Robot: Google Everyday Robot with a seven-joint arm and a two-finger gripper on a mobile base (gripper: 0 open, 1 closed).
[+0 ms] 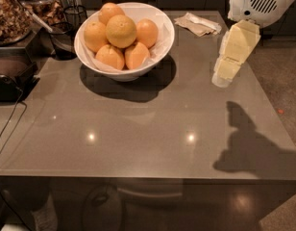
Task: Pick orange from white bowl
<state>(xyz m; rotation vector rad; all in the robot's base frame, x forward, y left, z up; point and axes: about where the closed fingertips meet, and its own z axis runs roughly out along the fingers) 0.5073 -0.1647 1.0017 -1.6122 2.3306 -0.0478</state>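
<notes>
The white bowl (pixel 157 47) stands at the back left of the grey table, lined with white paper and heaped with several oranges. The paler yellow-orange orange (pixel 121 31) sits on top of the heap, with a small dark stem dimple. Deeper orange fruits lie around and under it. My gripper (pixel 224 76) hangs above the right side of the table, well to the right of the bowl and apart from it, pointing down and left from the white arm housing (pixel 258 3).
A crumpled paper napkin (pixel 198 24) lies at the back of the table, right of the bowl. Dark glass cups (pixel 64 40) and containers of nuts (pixel 13 13) stand at the left. A black tray (pixel 11 76) and cable sit at the left edge.
</notes>
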